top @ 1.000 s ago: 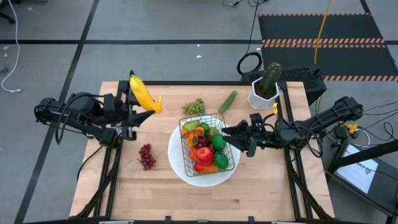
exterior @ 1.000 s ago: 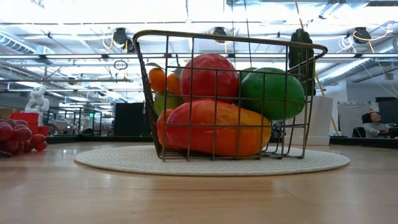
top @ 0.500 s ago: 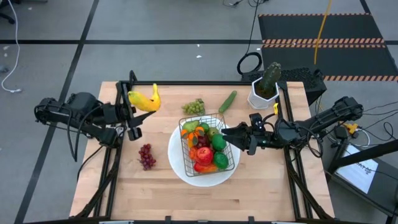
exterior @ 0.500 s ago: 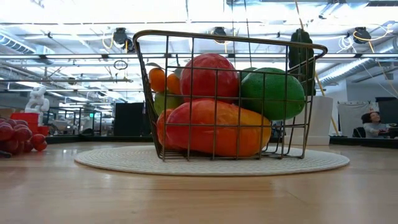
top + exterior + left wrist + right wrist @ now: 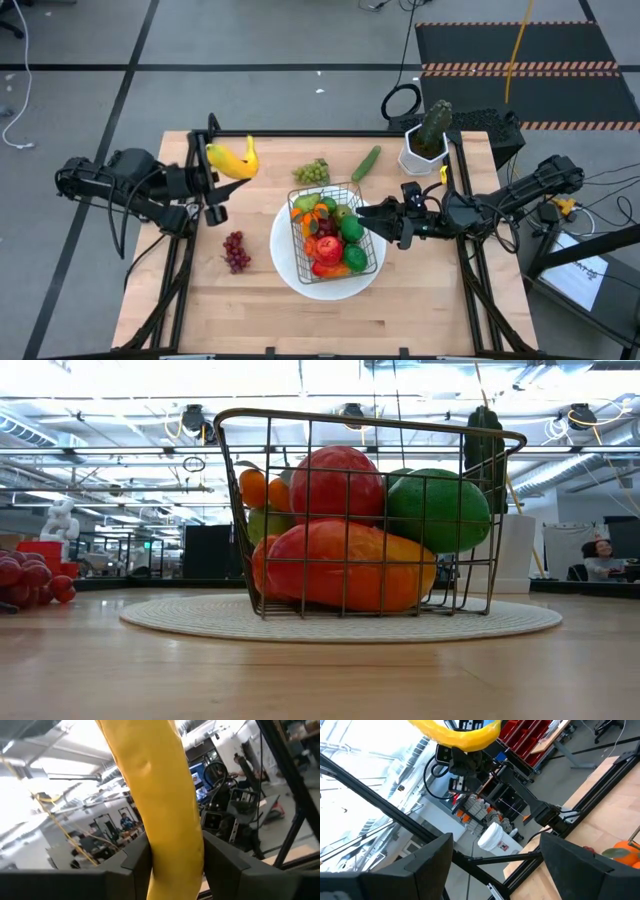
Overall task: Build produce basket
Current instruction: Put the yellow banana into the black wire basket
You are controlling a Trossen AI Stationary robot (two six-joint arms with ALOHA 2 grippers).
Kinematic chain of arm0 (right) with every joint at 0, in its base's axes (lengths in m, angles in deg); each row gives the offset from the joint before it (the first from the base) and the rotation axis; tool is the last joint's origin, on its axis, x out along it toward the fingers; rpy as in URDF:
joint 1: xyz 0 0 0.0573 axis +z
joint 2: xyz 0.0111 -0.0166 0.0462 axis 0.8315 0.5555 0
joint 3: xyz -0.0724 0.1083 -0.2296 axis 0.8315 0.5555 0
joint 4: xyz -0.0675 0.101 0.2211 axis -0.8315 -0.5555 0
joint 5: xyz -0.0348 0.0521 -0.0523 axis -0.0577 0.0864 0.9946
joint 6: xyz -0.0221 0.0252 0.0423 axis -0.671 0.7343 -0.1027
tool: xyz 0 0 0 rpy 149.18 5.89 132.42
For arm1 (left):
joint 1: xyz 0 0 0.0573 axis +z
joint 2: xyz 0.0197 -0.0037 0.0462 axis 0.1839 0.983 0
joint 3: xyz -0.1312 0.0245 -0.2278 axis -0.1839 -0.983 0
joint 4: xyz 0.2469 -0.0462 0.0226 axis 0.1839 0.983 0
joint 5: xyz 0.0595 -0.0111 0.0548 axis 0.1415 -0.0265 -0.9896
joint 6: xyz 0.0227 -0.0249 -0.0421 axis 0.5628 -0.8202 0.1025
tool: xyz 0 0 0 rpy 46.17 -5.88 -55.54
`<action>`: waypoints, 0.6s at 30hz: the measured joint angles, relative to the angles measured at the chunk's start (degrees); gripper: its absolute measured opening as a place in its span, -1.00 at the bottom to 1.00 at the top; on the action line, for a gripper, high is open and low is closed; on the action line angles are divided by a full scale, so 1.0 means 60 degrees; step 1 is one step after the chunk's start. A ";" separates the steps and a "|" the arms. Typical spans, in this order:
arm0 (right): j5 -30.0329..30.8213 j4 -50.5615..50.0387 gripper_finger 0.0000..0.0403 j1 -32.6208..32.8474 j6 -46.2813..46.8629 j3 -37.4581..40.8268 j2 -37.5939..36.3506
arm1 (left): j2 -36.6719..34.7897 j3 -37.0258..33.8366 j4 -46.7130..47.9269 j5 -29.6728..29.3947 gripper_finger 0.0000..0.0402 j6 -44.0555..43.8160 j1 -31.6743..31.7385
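So the basket (image 5: 334,240) is a little rectangular thing of thin dark wire, see-through on every side, sitting on the round white plate (image 5: 287,262) near the middle of the table (image 5: 250,310). It's already pretty loaded: from the low camera I can see a red apple (image 5: 337,482) on top, a green lime (image 5: 438,510) next to it, a big orange-red pepper (image 5: 345,565) filling the bottom, and a tangerine (image 5: 253,487) tucked toward the back. Outside the basket, the purple grapes (image 5: 236,251) lie on the wood off to its left, the green grapes (image 5: 311,172) and the cucumber (image 5: 366,163) sit just behind it, and a potted cactus (image 5: 428,138) stands at the back right corner.

My left gripper (image 5: 212,165) is up over the back-left part of the table with the banana (image 5: 232,161) pinched between its fingers (image 5: 136,861), partly closed around the fruit, which sticks out well past them toward the basket side. It's lifted clear of the wood.

My right gripper (image 5: 372,222) hangs just beside the right edge of the basket, fingers (image 5: 432,855) spread wide with nothing in them.
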 joint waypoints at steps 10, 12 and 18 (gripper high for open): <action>0.0011 0.0000 0.44 0.0000 -0.0269 0.0000 0.0000 | 0.0000 0.0000 0.0003 0.0237 -0.24 -0.2926 0.0000; 0.0015 0.0000 0.44 0.0000 -0.0319 0.0000 0.0000 | 0.0055 0.0000 -0.0012 0.0270 -0.24 -0.3610 0.0000; 0.0029 -0.0005 0.44 0.0000 -0.0661 0.0000 -0.0004 | 0.0273 -0.0007 0.0054 0.0299 -0.24 -0.5610 -0.0084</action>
